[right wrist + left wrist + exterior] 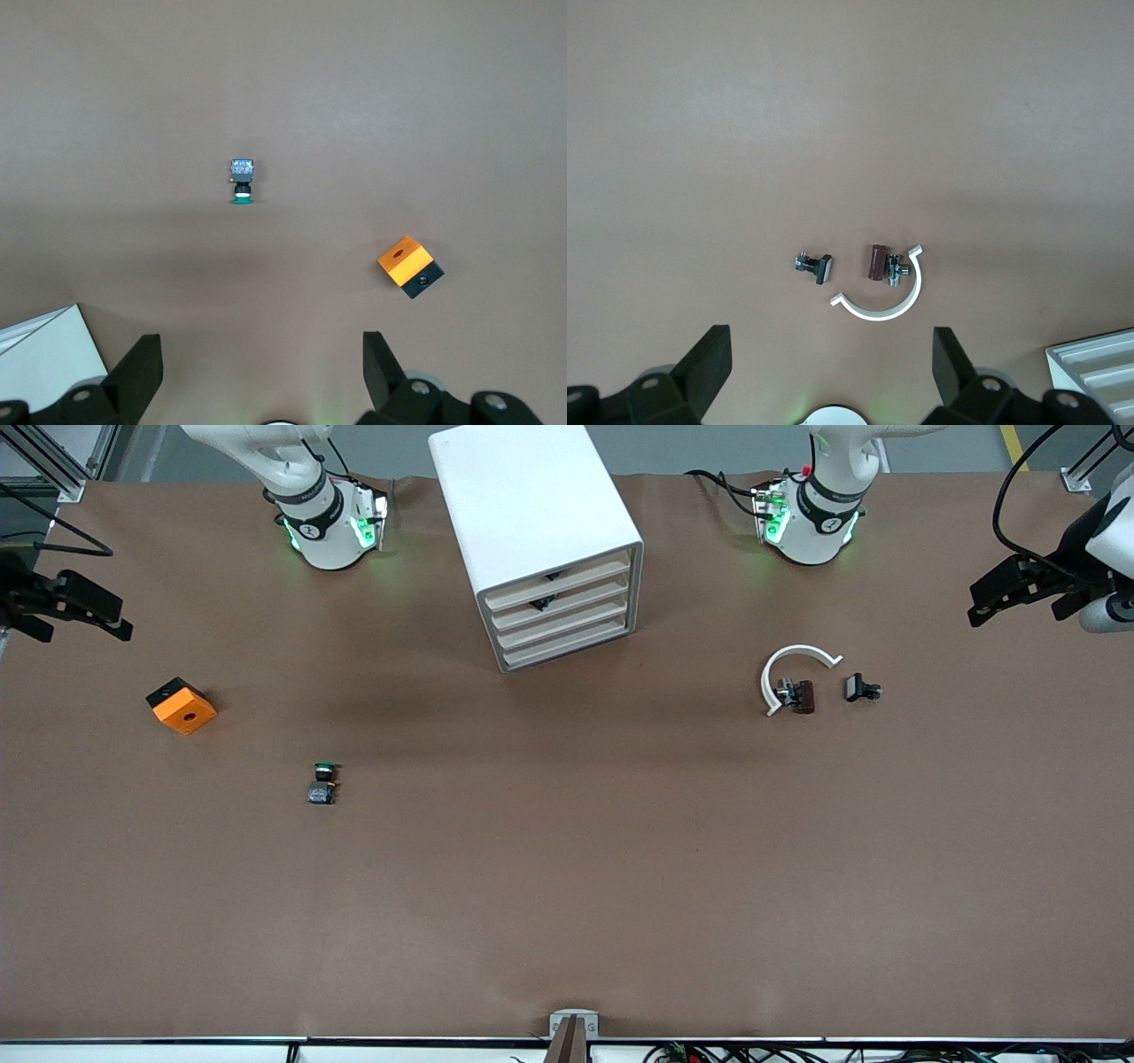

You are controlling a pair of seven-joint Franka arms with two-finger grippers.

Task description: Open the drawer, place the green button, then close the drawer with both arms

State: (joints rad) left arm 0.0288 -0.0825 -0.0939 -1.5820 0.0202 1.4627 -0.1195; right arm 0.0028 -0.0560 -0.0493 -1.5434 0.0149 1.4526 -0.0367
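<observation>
I see the button (323, 782) lying on its side on the brown surface (567, 868), green cap toward my bases, bluish-grey base toward the front camera, toward my right arm's end; the white cabinet (532, 522) stands between my bases, its four cream-fronted drawers (563, 618) all pushed in.

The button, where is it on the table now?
The button lies on the bare table, nearer the front camera than the orange cube, toward the right arm's end.
</observation>
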